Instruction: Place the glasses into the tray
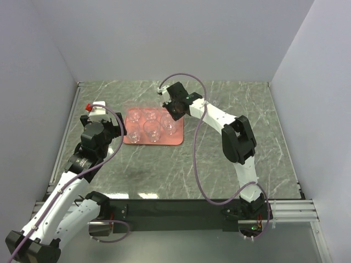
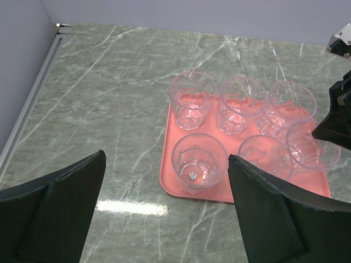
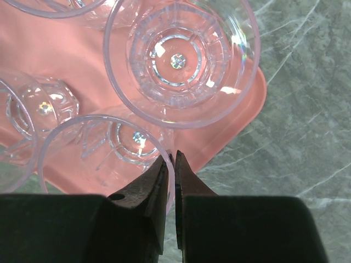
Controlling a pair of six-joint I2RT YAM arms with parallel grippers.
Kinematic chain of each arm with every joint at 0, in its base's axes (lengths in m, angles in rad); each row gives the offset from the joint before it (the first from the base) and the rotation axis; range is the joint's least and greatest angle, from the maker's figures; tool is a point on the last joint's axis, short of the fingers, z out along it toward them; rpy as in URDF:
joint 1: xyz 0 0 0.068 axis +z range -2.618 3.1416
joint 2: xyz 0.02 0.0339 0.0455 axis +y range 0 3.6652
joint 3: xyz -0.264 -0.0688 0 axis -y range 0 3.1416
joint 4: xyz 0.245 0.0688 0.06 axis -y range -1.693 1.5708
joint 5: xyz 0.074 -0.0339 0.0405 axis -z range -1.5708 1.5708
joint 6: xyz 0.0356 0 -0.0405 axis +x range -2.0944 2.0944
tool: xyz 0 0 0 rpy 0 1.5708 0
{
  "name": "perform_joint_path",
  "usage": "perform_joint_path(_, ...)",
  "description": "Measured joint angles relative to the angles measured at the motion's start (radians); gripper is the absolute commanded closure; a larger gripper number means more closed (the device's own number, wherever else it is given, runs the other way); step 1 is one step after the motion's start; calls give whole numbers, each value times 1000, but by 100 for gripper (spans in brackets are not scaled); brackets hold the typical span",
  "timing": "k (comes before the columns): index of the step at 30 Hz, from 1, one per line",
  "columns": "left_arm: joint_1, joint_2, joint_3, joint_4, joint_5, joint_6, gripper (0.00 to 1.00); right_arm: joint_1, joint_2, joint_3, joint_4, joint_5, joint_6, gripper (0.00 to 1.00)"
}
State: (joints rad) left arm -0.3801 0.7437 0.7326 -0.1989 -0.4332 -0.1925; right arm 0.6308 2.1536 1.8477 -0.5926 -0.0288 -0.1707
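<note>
1. arm bases: two, white and black, bolted side by side to a black rail (image 1: 164, 209) at the near edge of the desk (image 1: 230, 164). A purple cable (image 1: 196, 164) loops along each arm.
2. desk: green-grey marbled top, glossy.
3. left tool (image 2: 165, 159): hangs over the desk just left of the tray and is aimed at it. Its two black fingers (image 2: 60, 208) stand wide apart.
4. tray (image 2: 174, 183): salmon-pink, with a low rim and rounded corners. It lies flat on the desk, left of centre.
5. glasses: six, clear and faceted, five upright and the right-hand one tilted, all inside the tray's rim.
   - Near row: near-left glass (image 2: 198, 161), near-middle glass (image 2: 266, 156), right-hand glass (image 2: 308, 147).
   - Far row: far-left glass (image 2: 192, 101), far-middle glass (image 2: 241, 104), far-right glass (image 2: 285, 109).
   - Neighbours crowd close together, and from the left wrist view the right-hand glass overlaps the two beside it.
6. right-hand glass, further: it is at the tray's right side, near a rounded corner. I cannot tell whether its foot rests on the tray or hangs just above it.
7. right tool (image 3: 171, 160): reaches in from the right and points down over the tray's right side. Its fingers are almost together, clamped on the thin wall of the right-hand glass, one inside the rim and one outside.
8. walls (image 1: 181, 38): plain pale grey panels closing the desk on the left, far and right sides.
</note>
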Motion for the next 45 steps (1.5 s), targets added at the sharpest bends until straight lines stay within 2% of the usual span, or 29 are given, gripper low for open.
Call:
perform_joint_path(15, 0, 1, 0, 0, 0, 0, 1, 67, 17, 23, -6, 4, 25, 87)
perform_joint_path(18, 0, 1, 0, 0, 0, 0, 0, 69, 27, 37, -9, 7, 32, 84)
perform_joint_path(19, 0, 1, 0, 0, 0, 0, 1, 69, 30, 40, -8, 9, 35, 78)
perform_joint_path(26, 0, 9, 0, 0, 1, 0, 1, 69, 47, 54, -15, 25, 48, 59)
perform_joint_path(36, 0, 9, 0, 0, 1, 0, 1, 69, 31, 51, -17, 42, 17, 55)
perform_joint_path(45, 0, 9, 0, 0, 1, 0, 0, 64, -142, 2, -22, 35, -61, 49)
